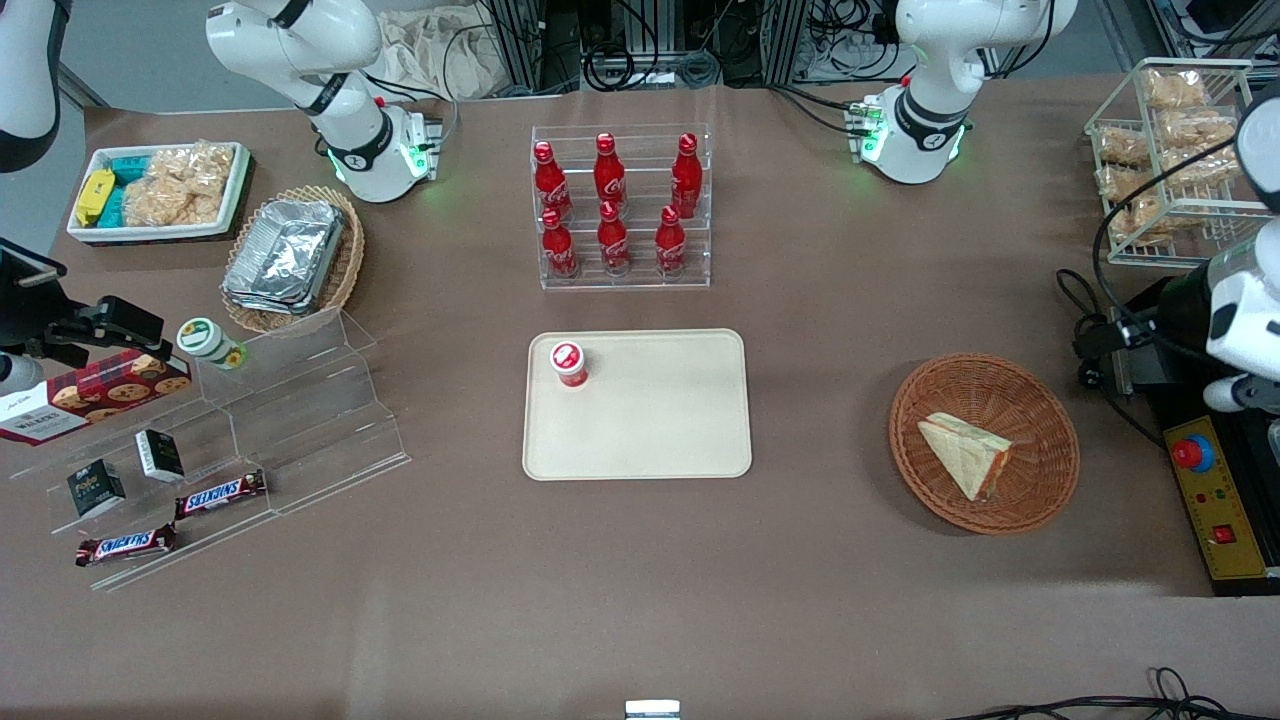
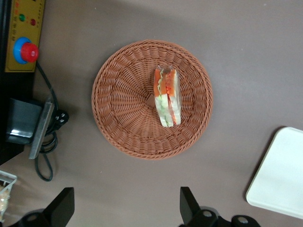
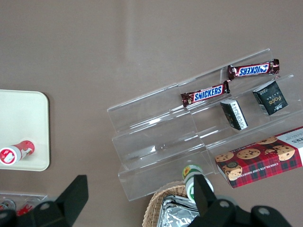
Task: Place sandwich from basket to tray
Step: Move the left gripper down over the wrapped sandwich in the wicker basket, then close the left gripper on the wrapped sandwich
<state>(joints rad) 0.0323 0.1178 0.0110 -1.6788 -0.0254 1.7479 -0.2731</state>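
- Tool (image 2: 125, 208): two dark fingers (image 2: 64, 203) spread wide apart, nothing between them, hovering above the tabletop (image 1: 640, 580) just beside the basket (image 2: 118, 123), touching neither it nor its contents.
- One sandwich (image 2: 166, 97) — a triangular wedge, red-orange and green filling edge showing — lying inside the one round reddish-brown basket, toward the working arm's end of the tabletop.
- One cream tray (image 1: 660, 420), flat on the tabletop, well apart from the basket, near the middle.
- One small red-capped bottle (image 1: 569, 363) on the tray, upright near a corner.
- Six red cola bottles (image 1: 611, 205) in a clear rack, farther from the front camera than the tray, three per row.
- Two Snickers bars (image 1: 220, 494) on a clear stepped stand (image 1: 300, 400), toward the parked arm's end — plus two small dark boxes (image 1: 159, 455) and one cookie box (image 1: 90, 395).
- One oval wicker basket with foil trays (image 1: 288, 255) near the stand.
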